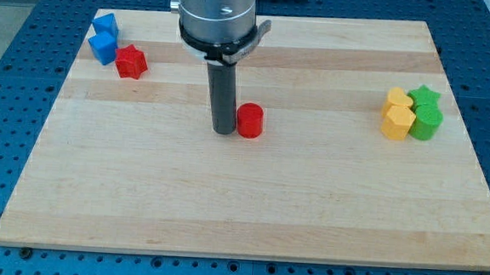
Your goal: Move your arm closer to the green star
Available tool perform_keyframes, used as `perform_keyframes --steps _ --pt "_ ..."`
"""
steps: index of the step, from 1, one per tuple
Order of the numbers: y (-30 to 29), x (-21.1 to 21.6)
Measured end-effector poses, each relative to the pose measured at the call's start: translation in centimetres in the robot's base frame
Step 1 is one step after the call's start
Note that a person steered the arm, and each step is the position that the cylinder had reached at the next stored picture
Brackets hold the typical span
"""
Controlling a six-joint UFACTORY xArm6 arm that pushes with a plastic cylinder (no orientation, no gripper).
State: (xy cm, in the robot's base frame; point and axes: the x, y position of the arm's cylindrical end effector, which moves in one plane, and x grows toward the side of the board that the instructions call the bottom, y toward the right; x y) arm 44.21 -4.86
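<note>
The green star [424, 97] lies near the view's right edge of the wooden board [249, 206], at the top of a cluster with a green round block [427, 121] below it and two yellow blocks [396, 99] [398, 122] to its left. My tip [224, 131] rests on the board near the middle, touching or almost touching the left side of a red cylinder [249, 121]. The tip is far to the left of the green star.
Two blue blocks [105, 24] [103, 48] and a red star-like block [131, 61] sit at the view's top left. The board lies on a blue perforated table [10, 72].
</note>
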Motion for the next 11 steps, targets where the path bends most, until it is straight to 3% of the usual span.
perform_keyframes --steps 2,4,9,11 --pt "6.3 -7.6" --pt "16.1 -10.3" --pt "26.1 -9.8" --pt "30.0 -7.5"
